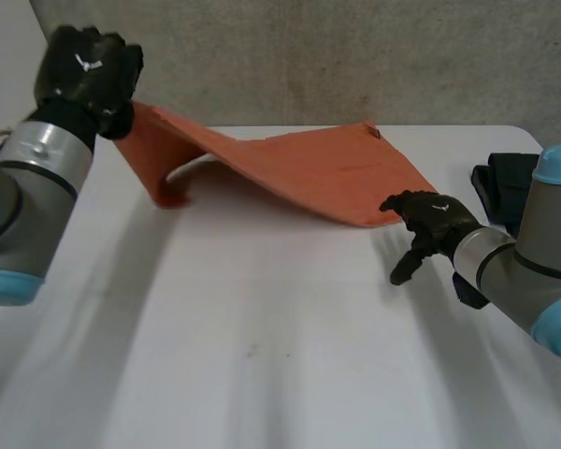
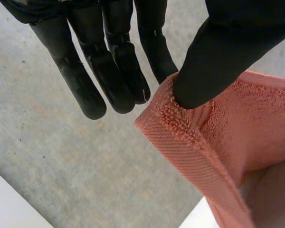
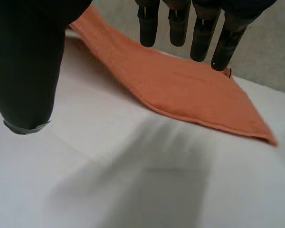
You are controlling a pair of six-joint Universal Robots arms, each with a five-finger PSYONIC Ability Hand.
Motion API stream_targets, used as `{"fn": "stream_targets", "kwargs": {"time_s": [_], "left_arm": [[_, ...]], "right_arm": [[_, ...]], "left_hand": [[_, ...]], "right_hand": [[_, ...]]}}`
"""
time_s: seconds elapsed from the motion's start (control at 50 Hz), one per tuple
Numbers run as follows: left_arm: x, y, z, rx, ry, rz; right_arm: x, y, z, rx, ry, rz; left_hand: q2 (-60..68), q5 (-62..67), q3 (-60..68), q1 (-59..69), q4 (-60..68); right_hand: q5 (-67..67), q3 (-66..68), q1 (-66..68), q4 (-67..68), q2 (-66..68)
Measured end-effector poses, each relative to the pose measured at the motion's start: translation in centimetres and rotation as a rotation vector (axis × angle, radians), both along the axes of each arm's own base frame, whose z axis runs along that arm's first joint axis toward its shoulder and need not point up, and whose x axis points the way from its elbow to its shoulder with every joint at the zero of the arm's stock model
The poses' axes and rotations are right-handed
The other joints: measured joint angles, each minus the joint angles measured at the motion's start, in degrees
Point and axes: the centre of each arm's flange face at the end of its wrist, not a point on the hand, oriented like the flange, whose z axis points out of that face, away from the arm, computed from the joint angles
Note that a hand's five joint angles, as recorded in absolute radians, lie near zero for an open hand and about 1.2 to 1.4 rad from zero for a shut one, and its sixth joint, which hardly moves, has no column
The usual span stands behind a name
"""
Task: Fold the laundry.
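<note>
The left hand (image 1: pixel 84 75) is raised above the far left of the white desk (image 1: pixel 262 355), wrist bent. Its thumb and fingers pinch one corner of the salmon-orange terry towel (image 1: pixel 309 168). The towel slopes down from that corner and lies across the far middle of the desk. The right hand (image 1: pixel 432 224) hangs low just beside the towel's near right corner, fingers relaxed and holding nothing.

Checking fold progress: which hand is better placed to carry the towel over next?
Likely left. The left hand pinches a raised corner of the orange towel; the right hand hangs open at its near corner, holding nothing.
</note>
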Motion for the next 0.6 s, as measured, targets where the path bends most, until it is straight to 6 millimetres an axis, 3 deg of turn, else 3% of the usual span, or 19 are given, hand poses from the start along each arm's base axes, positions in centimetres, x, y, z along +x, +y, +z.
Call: {"fn": "stream_targets", "kwargs": {"time_s": [0.02,0.16,0.18,0.32,0.38,0.48,0.6], "left_arm": [[0.0,1.3,1.6,-0.003,0.028,-0.020],[-0.8,4.1,4.1,-0.028,0.051,-0.070],[-1.0,4.9,4.6,-0.037,0.054,-0.086],[-1.5,7.1,6.1,-0.058,0.070,-0.125],[-1.4,8.7,7.4,-0.074,0.097,-0.150],[-1.2,9.8,8.5,-0.097,0.124,-0.163],[-0.8,10.2,9.3,-0.119,0.136,-0.162]], "right_arm": [[0.4,-0.1,0.1,0.044,-0.091,-0.013],[2.3,-0.1,-0.2,0.125,-0.241,-0.003],[3.3,0.1,-0.4,0.141,-0.269,0.013],[5.8,0.2,-1.1,0.137,-0.299,0.032],[8.0,0.0,-1.7,0.091,-0.303,0.024],[9.5,-0.5,-2.1,0.028,-0.300,-0.014],[9.4,-0.5,-2.0,0.002,-0.290,-0.057]], "left_hand": [[0.0,0.0,0.0,0.0,0.0],[0.1,0.0,0.0,0.0,0.0],[0.1,0.0,0.0,0.0,0.0],[0.1,0.0,0.0,0.0,0.2],[0.1,0.0,0.0,0.0,0.2],[0.1,0.0,0.0,0.0,0.2],[0.1,0.0,0.0,0.0,0.2]], "right_hand": [[0.0,0.0,0.0,0.0,0.0],[0.0,0.0,0.0,0.0,0.0],[0.0,0.0,0.0,0.0,0.0],[0.0,0.0,0.0,0.0,0.0],[0.0,0.0,0.0,0.0,0.0],[0.0,0.0,-0.4,0.0,0.0],[0.0,0.0,-0.4,0.0,0.0]]}}
